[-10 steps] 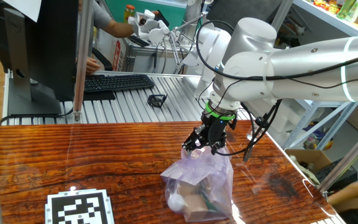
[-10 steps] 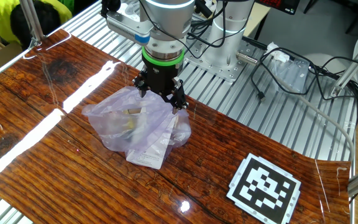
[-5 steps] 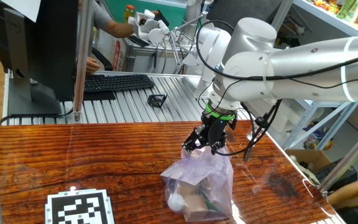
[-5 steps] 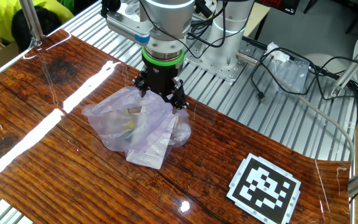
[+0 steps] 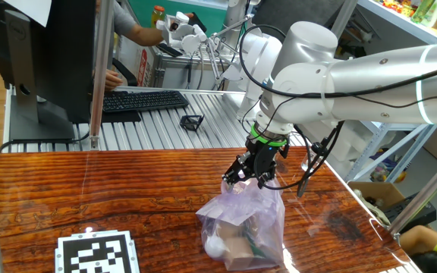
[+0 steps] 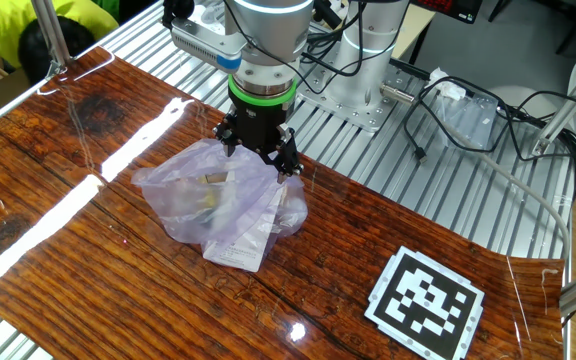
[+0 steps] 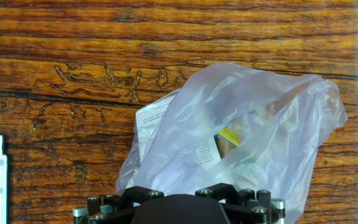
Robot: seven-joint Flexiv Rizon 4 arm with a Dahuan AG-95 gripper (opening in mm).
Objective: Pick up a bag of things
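Observation:
The bag of things (image 5: 241, 227) is a crinkly pale-lavender plastic bag standing on the wooden table. A white ball (image 5: 215, 244) and brown items show through it. In the other fixed view the bag (image 6: 218, 200) has a white paper tag (image 6: 233, 250) at its front. My gripper (image 5: 249, 182) points down at the bag's top, its black fingers spread to either side of the gathered plastic (image 6: 258, 152). The jaws look open. In the hand view the bag (image 7: 241, 137) fills the lower right, and the black fingers show along the bottom edge.
A black-and-white marker card (image 5: 97, 254) lies at the table's front left, also seen in the other fixed view (image 6: 426, 300). A keyboard (image 5: 143, 100), a monitor (image 5: 51, 61) and a small black clip (image 5: 192, 121) sit on the metal bench behind. Cables (image 6: 468, 110) lie beside the robot base.

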